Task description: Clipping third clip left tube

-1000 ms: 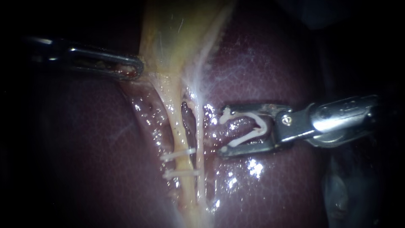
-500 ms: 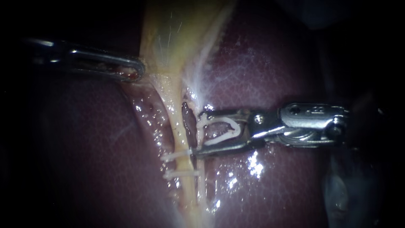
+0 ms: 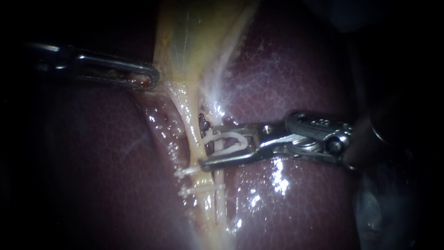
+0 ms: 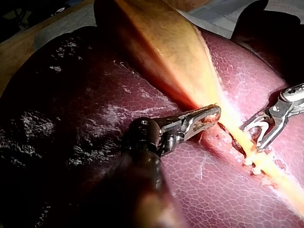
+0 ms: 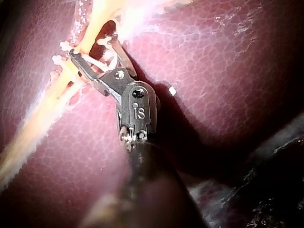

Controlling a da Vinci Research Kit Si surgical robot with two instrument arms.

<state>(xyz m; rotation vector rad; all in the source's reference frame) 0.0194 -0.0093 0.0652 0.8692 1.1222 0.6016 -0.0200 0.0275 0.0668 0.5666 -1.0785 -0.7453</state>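
1. Nearest the endoscope, two white clips, the lower clip (image 3: 200,190) and the upper clip (image 3: 189,171), already sit across the yellow left tube (image 3: 193,139). The paler right tube (image 3: 221,185) runs just beside it. Two of the three clips are therefore placed.

2. Just beyond the upper clip, the right instrument (image 3: 206,147) lies across the right tube. Its jaws stand apart, with the open third clip (image 3: 229,141) seated between them and both jaws bearing on it. One jaw tip touches the left tube. The views do not show whether the tube lies fully inside the clip.

3. Farther on, the left instrument (image 3: 150,78) has its jaws closed on the edge of the gallbladder (image 3: 199,41) where it narrows, and appears to hold the tubes taut over the liver (image 3: 296,69).

4. Remaining, as judged: advance until the left tube is fully enclosed, clear of the right tube, then close the third clip and withdraw.
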